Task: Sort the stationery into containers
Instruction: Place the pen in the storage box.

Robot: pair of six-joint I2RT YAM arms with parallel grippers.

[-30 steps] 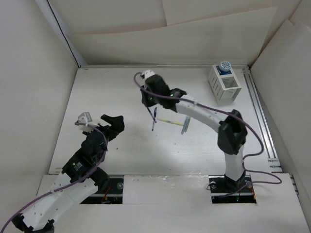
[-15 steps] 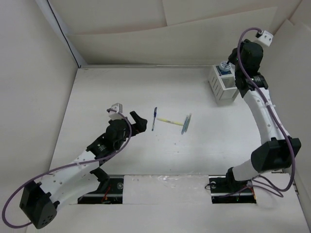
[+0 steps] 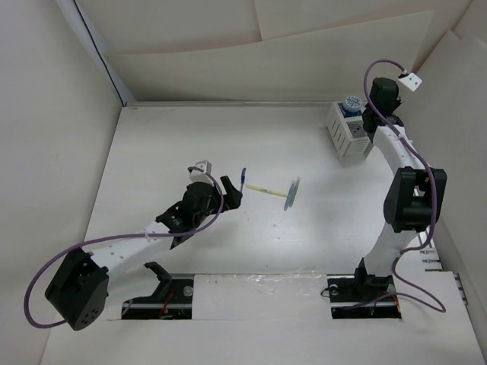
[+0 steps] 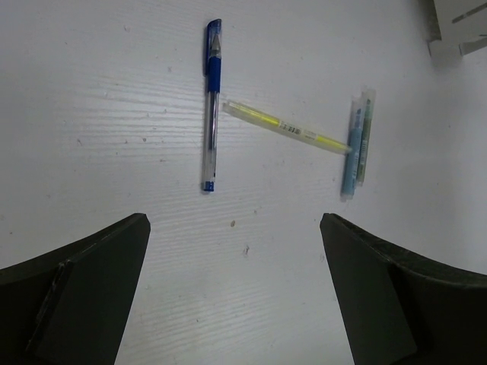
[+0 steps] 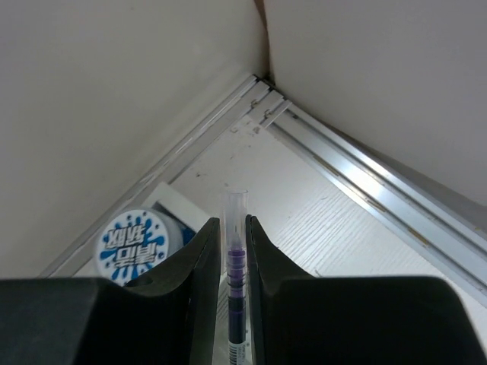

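Note:
My left gripper is open and empty, low over the table, just short of the dark blue pen. The pale-yellow stick lies right of the pen and touches the light-blue stick. My right gripper is shut on a purple pen with a clear cap, held over the white slatted organizer. One blue-and-white roll sits in its far compartment. The second roll is out of view.
A thin greenish stick lies against the light-blue one. The organizer stands in the back right corner, next to the metal rail and the enclosure walls. White walls close in the left and back sides.
My right arm swung from the table's middle to the back right corner, over the organizer. My left arm moved right toward the dark blue pen.

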